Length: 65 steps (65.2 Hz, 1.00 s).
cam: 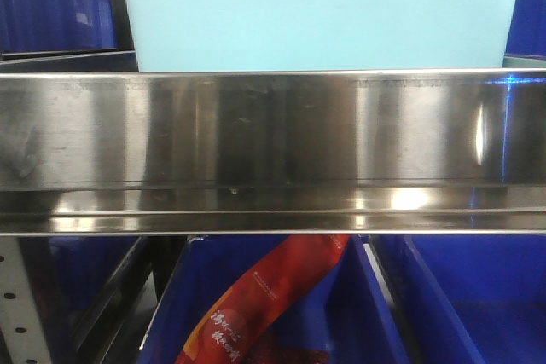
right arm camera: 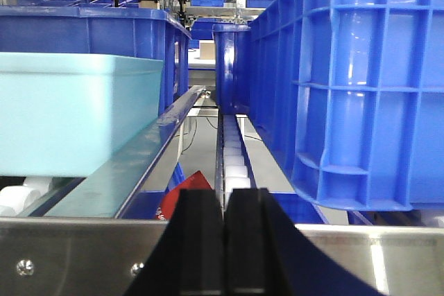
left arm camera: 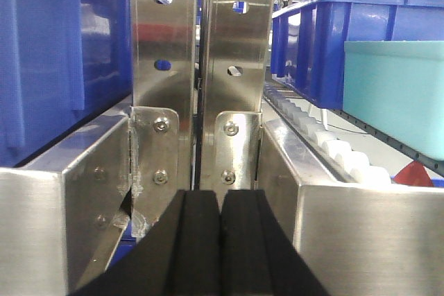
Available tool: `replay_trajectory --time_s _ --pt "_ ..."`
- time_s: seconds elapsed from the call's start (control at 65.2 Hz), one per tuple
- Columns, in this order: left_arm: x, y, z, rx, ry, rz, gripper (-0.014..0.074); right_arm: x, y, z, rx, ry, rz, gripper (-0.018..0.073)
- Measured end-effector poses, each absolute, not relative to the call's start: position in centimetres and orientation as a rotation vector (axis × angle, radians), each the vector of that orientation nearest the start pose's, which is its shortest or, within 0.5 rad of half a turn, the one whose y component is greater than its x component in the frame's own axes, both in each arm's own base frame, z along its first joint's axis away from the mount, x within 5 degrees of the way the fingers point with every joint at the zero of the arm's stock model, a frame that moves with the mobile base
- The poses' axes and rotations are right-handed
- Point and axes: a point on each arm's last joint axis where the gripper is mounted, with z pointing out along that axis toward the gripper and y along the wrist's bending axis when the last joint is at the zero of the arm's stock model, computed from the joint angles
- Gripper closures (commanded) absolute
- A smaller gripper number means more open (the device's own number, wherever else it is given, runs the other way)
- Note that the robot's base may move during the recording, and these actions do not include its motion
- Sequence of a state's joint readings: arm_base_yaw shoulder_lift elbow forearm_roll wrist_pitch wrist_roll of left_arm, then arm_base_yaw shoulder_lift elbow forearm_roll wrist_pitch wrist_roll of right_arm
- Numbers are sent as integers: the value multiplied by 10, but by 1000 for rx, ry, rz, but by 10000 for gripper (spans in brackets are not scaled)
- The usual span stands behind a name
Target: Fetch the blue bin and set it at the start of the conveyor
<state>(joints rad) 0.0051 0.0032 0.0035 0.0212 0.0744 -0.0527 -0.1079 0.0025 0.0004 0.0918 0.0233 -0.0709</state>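
The blue bin [cam: 320, 14], a light aqua tub, sits on a steel shelf directly ahead, behind the shiny front rail [cam: 273, 151]. It also shows at the right edge of the left wrist view, the blue bin [left arm camera: 395, 95], and at the left of the right wrist view, the blue bin [right arm camera: 76, 112]. My left gripper [left arm camera: 221, 202] is shut and empty, facing the shelf's upright posts to the left of the bin. My right gripper [right arm camera: 224, 202] is shut and empty, just in front of the rail, right of the bin. The conveyor start is out of view.
Dark royal-blue ribbed bins flank the aqua tub: one [right arm camera: 361, 81] close on the right, one [left arm camera: 55, 53] on the left. White roller tracks [right arm camera: 232, 157] run along the shelf. Below the rail, a red packet [cam: 264, 304] lies in a lower blue bin [cam: 444, 304].
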Motion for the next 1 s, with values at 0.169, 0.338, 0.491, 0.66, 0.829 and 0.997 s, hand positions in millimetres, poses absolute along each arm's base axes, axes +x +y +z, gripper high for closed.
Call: replay_trajectory --time_s 0.169,0.338,0.491,0.66,0.829,0.997 --pt "57 0 205 -30 1564 -20 707 56 -6 211 95 1507 -68 721" --pt "57 0 205 -30 1564 -20 707 56 -6 211 95 1507 -68 721" --pt "57 0 205 -30 1560 -20 707 56 -6 211 95 1507 -68 721" --pt "57 0 210 -28 1514 -21 707 56 -6 211 96 1501 -69 721" --pt "56 0 215 -26 1454 -22 707 56 -6 213 96 1484 -70 721" --pt "56 0 220 -26 1401 -25 707 56 -6 216 98 1448 -72 721"
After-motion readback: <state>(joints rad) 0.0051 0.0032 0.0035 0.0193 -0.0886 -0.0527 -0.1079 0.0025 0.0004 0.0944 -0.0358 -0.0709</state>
